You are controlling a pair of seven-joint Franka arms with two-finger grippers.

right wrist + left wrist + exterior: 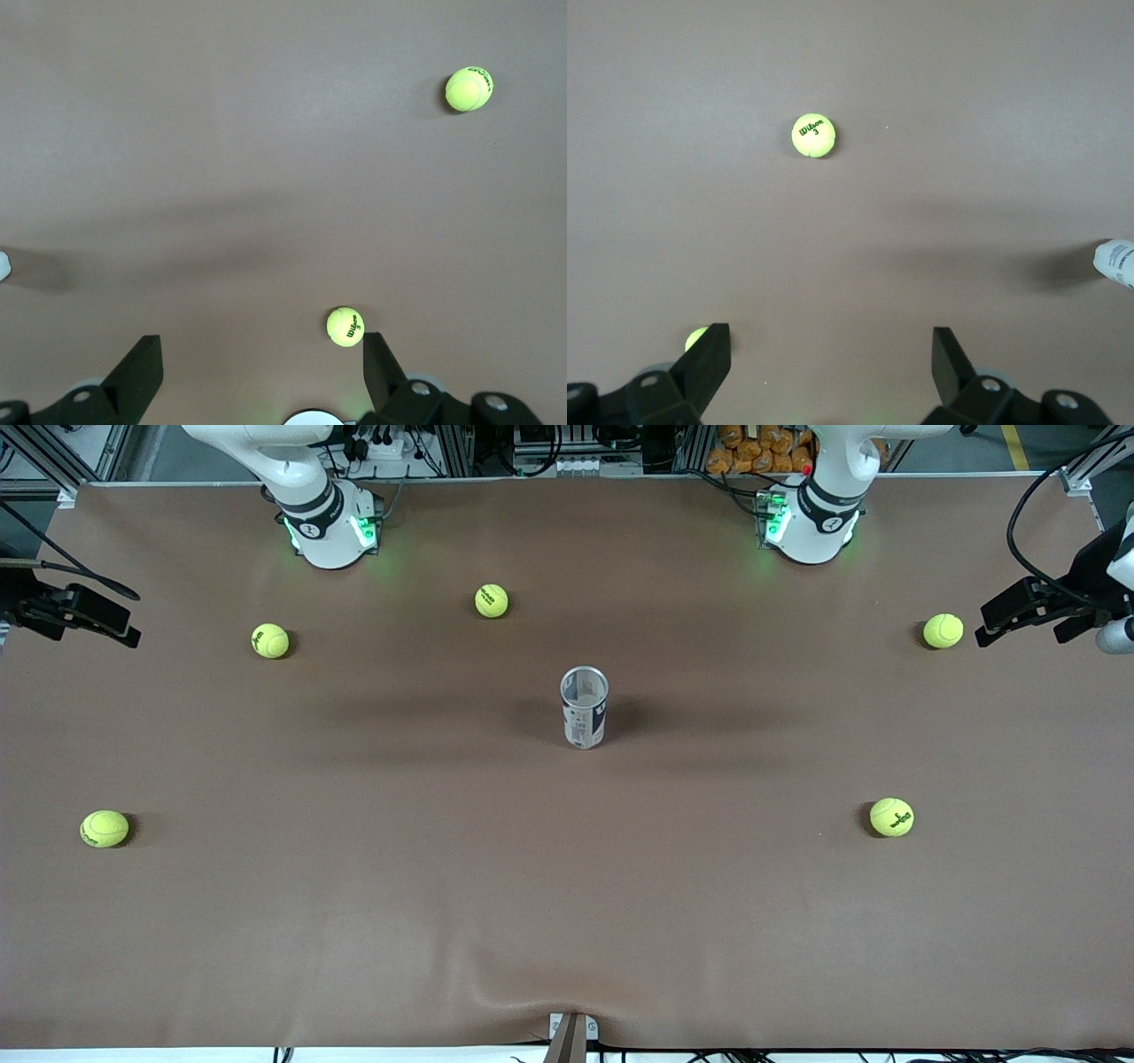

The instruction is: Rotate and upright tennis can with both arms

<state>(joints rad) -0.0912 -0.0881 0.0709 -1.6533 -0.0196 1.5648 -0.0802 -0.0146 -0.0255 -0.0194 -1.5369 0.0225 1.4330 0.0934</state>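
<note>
A: Where is the tennis can (585, 708)?

B: Just above the middle of the front frame. It stands upright on the brown bench (567, 921), open round mouth upward, print on its side, and nothing touches it. In the left wrist view only a white sliver of it shows at the right edge (1117, 262), with its shadow stretched across the bench beside it.

A: And the arms?

B: Both are drawn back and wait, well apart from the can. The left gripper (831, 363) hangs at the far right edge of the front frame, over the bench's margin, by a ball at upper right (943, 631). Its wrist view shows the jaws spread wide with nothing between them.

A: The right one?

B: The right gripper (262, 367) sits at the far left edge of the front frame, and its jaws are likewise wide apart and empty.

A: Any other balls?

B: Five tennis balls lie around the bench in the front frame: the one at upper right, one near top center (492, 600), one at upper left (270, 640), one at lower left (104, 828), and one at lower right (891, 817). All are well clear of the can.
</note>
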